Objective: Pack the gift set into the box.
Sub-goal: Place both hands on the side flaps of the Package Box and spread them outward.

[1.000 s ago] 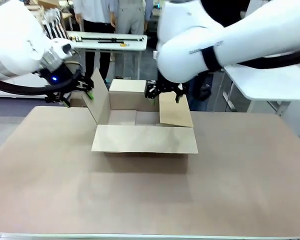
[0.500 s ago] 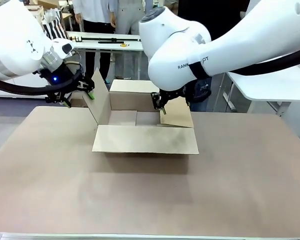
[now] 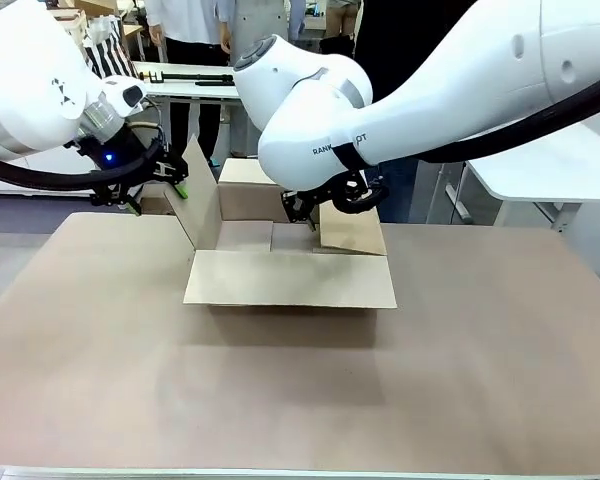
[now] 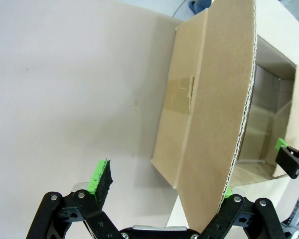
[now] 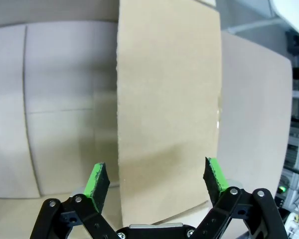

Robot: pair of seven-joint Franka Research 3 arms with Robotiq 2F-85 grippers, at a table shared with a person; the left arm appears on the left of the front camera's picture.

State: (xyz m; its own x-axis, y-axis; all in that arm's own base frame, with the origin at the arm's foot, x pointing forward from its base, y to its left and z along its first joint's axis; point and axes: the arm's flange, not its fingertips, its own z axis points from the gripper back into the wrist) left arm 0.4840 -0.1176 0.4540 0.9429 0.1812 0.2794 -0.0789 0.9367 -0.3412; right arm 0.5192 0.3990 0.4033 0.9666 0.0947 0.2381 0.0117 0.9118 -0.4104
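Observation:
The brown cardboard box (image 3: 290,280) stands open at the table's far middle, and its floor shows bare cardboard. Its left flap (image 3: 202,205) stands up, tilted outward. My left gripper (image 3: 173,187) is open beside that flap. In the left wrist view the flap (image 4: 214,124) rises between the gripper's (image 4: 163,188) open fingers, close against the right one. My right gripper (image 3: 302,214) hangs open at the inner edge of the right flap (image 3: 355,232). In the right wrist view that flap (image 5: 167,109) lies between the gripper's (image 5: 155,183) spread green pads (image 5: 97,185).
The brown table top (image 3: 280,390) stretches wide in front of the box. My right arm's bulky white elbow (image 3: 310,100) hangs over the box's far side. Behind stand people (image 3: 195,25), a white bench with tools (image 3: 215,78) and a white table (image 3: 540,160) at the right.
My right arm has swung left across the box, and its gripper has come down from above the right flap to the flap's inner edge. The left arm and the box have stayed put.

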